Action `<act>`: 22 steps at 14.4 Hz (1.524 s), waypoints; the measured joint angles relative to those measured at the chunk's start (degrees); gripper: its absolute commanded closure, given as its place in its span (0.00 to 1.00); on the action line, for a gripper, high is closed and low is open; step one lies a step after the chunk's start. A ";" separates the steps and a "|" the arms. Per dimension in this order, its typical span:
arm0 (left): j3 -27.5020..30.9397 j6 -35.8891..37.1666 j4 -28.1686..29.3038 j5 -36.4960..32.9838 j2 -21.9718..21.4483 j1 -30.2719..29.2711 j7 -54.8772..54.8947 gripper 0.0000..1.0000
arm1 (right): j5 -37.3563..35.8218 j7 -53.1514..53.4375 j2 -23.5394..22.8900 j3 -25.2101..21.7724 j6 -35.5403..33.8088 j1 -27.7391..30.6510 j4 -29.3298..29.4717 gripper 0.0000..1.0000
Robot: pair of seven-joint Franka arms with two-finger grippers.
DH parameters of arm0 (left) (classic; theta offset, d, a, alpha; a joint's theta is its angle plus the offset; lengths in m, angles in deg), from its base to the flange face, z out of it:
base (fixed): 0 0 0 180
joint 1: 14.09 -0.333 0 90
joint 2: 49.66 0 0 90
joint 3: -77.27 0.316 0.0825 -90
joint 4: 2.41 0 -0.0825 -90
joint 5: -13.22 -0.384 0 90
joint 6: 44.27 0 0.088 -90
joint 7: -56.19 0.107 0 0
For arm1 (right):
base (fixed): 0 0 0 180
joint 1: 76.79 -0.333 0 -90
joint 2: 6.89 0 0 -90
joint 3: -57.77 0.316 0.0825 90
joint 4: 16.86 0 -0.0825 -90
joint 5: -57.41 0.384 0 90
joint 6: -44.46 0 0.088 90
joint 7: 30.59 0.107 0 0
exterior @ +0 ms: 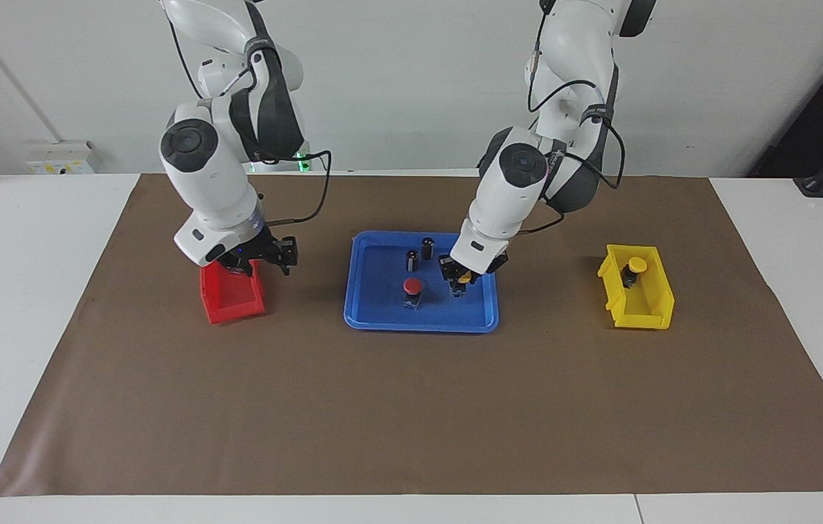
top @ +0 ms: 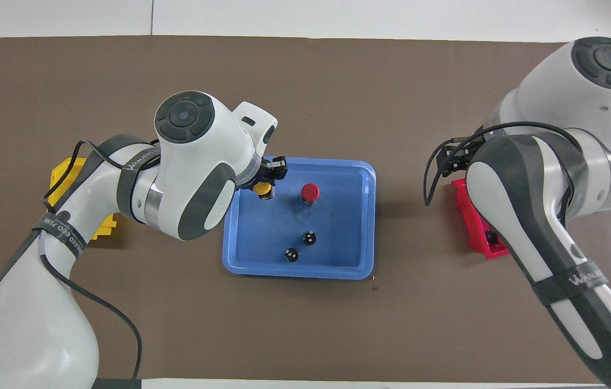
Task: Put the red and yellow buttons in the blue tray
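Observation:
The blue tray (exterior: pixel 382 309) (top: pixel 337 254) lies mid-table. A red button (exterior: pixel 412 287) (top: pixel 310 192) stands in it. My left gripper (exterior: pixel 461 282) (top: pixel 264 186) is above the tray, at the end toward the left arm, shut on a yellow button (exterior: pixel 464 277) (top: pixel 262 188) whose base is off the tray floor. A second yellow button (exterior: pixel 634 266) sits in the yellow bin (exterior: pixel 647 309) (top: pixel 62 173). My right gripper (exterior: pixel 245 269) is above the red bin (exterior: pixel 233 302) (top: pixel 475 237). It hides the bin's inside, and no second red button shows.
Two capless dark cylinders (exterior: pixel 412 260) (exterior: pixel 427 247) stand in the tray, nearer to the robots than the red button; they also show in the overhead view (top: pixel 309 237) (top: pixel 291 255). Brown paper (exterior: pixel 411 407) covers the table.

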 measured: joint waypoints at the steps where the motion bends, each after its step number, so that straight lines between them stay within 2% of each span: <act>1: 0.01 -0.99 0.01 0.00 0.90 0.18 -0.18 0.99 | 0.00 -3.34 1.07 -0.01 -0.21 2.01 -2.28 0.31; 5: 0.14 -2.88 0.01 0.00 2.73 0.28 -0.35 0.97 | 0.05 -13.72 4.38 -0.03 0.01 10.02 -9.31 0.35; 6: 0.16 -3.19 0.05 0.00 2.79 0.28 -0.38 0.91 | 0.06 -14.34 4.93 -0.03 0.36 10.62 -10.59 0.35; 8: 0.16 -4.27 0.45 0.00 3.06 0.29 -0.60 0.57 | 0.06 -14.35 5.90 0.28 2.25 10.44 -13.25 0.35; 10: 0.15 -4.78 0.69 0.01 3.32 0.33 -1.69 0.44 | 0.06 -14.35 6.96 0.61 6.27 10.03 -17.19 0.36; 13: 0.11 -5.05 0.69 0.01 3.32 0.71 -2.80 0.37 | 0.06 -14.84 8.48 0.79 10.82 9.96 -22.22 0.37; 17: 0.02 -4.53 0.19 0.02 3.06 1.35 -4.69 0.37 | 0.06 -15.95 9.82 0.79 12.68 9.96 -24.99 0.37; 18: 0.05 -2.96 -0.55 0.04 2.59 1.32 -4.79 0.36 | 0.06 -16.19 10.13 0.79 13.41 9.96 -25.77 0.37; 20: 0.56 3.92 -3.24 0.04 0.20 1.05 -4.92 0.20 | 0.06 -17.30 10.67 0.78 15.29 9.98 -27.55 0.37; 21: 1.06 8.10 -4.54 0.04 -1.77 0.56 -4.92 0.06 | 0.06 -17.65 10.94 0.76 15.98 9.99 -28.34 0.38; 22: 1.45 12.00 -5.29 -0.03 -4.14 -0.54 -4.85 0.00 | 0.06 -17.82 11.11 0.76 16.23 9.99 -28.83 0.40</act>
